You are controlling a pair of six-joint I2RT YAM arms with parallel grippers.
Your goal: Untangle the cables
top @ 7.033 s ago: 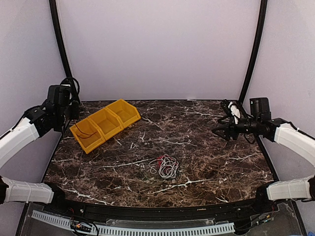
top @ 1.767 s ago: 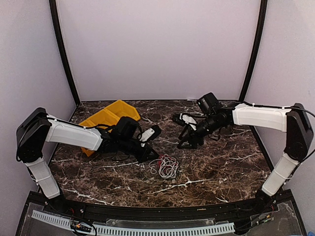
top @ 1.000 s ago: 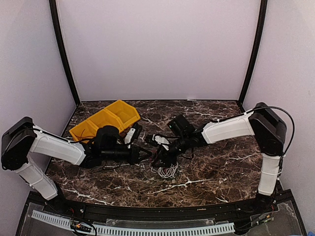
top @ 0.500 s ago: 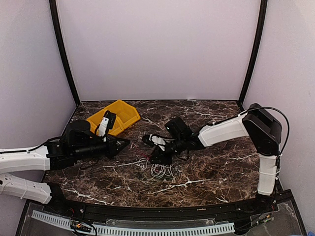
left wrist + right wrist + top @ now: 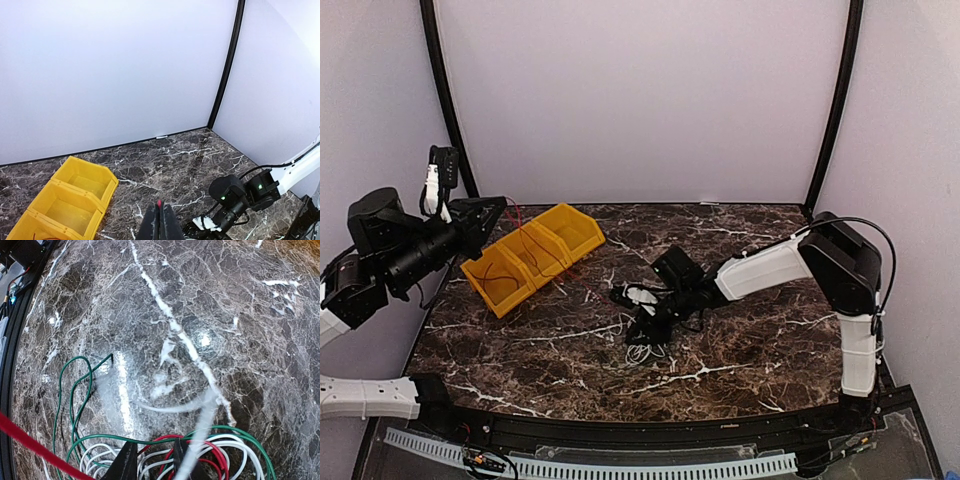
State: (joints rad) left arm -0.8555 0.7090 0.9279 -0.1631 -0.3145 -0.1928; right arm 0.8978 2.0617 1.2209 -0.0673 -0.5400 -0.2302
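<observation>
Stretching leftward from the cable pile (image 5: 646,346) on the bench (image 5: 770,340) under the right pincer (image 5: 642,318) — jaws slightly apart, grip unclear — the red cable (image 5: 30,441) ran to the left pincer (image 5: 503,205), shut on it.

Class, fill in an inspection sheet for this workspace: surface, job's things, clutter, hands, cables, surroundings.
Surface: dark marble table, white-veined and glossy.
Job's things: a tangle of white, red and green cables lies mid-table; one red cable runs slack from it up to the left hand.
Clutter: yellow three-compartment bin at the rear left.
Hands: left hand raised at the left, shut on the red cable; right hand down on the tangle, fingers either side of some strands, grip unclear.
Cables: black wiring loop on the right arm.
Surroundings: plain pale walls, black corner posts.
</observation>
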